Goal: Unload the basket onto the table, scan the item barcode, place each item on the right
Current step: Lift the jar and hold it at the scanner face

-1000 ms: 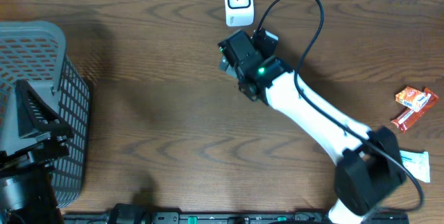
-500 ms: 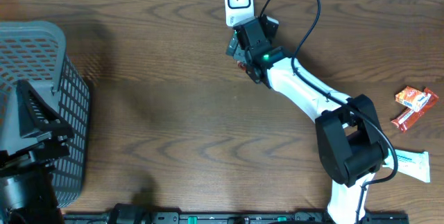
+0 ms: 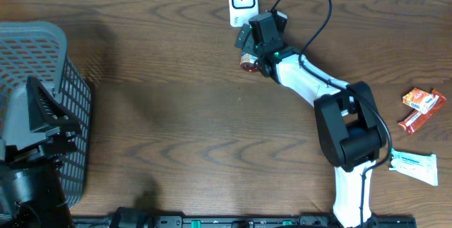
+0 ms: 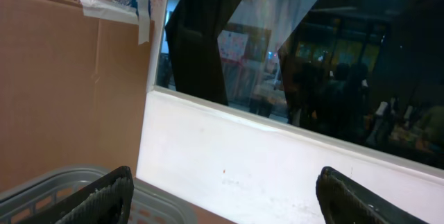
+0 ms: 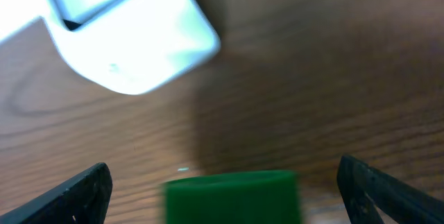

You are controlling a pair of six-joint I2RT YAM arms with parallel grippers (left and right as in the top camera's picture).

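The item is a small reddish container (image 3: 248, 61) with a green cap (image 5: 232, 197), lying on the wooden table just below the white scanner (image 3: 242, 2). My right gripper (image 3: 247, 49) hovers over it, open. In the right wrist view the green cap sits between the two fingers (image 5: 225, 195) with a wide gap on each side, and the scanner (image 5: 125, 33) fills the upper left. No barcode shows. My left gripper (image 3: 44, 108) is over the grey basket at the far left. It is open and empty (image 4: 222, 196) and faces the wall.
A grey mesh basket (image 3: 42, 51) stands at the left edge. At the right edge lie an orange packet (image 3: 422, 99), a red bar (image 3: 415, 121) and a white-and-teal packet (image 3: 415, 166). The right arm's cable loops above the forearm near the scanner.
The right arm has swung up and right, closer to the scanner, and the reddish item now shows below its fingers. The left arm has shifted slightly over the basket.
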